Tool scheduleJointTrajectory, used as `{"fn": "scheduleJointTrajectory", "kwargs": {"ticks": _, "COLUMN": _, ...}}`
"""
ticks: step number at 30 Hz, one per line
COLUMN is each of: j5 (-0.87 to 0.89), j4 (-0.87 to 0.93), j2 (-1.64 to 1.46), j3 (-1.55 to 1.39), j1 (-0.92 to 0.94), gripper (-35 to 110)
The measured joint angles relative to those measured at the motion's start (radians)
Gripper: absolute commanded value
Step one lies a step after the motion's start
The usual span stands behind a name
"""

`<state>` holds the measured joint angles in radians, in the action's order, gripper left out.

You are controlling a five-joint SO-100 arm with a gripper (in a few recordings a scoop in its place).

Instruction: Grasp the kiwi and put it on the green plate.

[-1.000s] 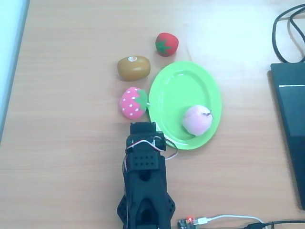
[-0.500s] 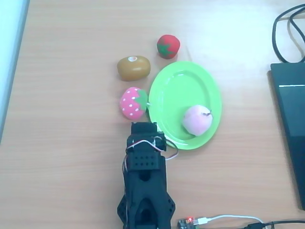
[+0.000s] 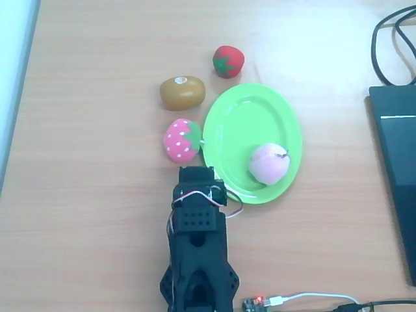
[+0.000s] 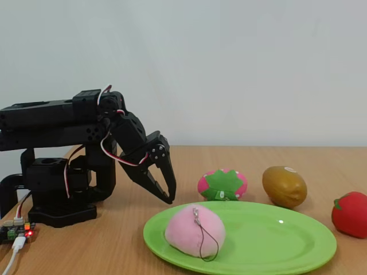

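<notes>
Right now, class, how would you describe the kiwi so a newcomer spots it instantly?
In the overhead view, find the green plate. Just off its upper-left rim lies the kiwi, above the pink strawberry. It is the only brown-golden oval fruit, with a pale round spot.

In the overhead view the arm's own body is hiding the fingers, while in the fixed view the picture's right edge is cutting off the red strawberry (image 4: 351,213) at the bench's right end.

Peach (image 4: 194,231) on green plate (image 4: 275,240)
</notes>
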<state>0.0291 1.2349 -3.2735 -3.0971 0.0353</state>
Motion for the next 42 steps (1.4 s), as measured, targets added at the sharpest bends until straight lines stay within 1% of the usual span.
{"fn": "scheduleJointTrajectory", "kwargs": {"ticks": 37, "j5": -0.021, "j4": -0.002, "j2": 0.0, "j3": 0.0, "j1": -0.034, "gripper": -8}}
{"fn": "scheduleJointTrajectory", "kwargs": {"ticks": 39, "j5": -0.041, "j4": -0.009, "j2": 0.0, "j3": 0.0, "j1": -0.034, "gripper": -8}}
{"fn": "scheduleJointTrajectory", "kwargs": {"ticks": 42, "j5": -0.071, "j4": -0.066, "j2": 0.023, "j3": 0.028, "j1": -0.031, "gripper": -8}}
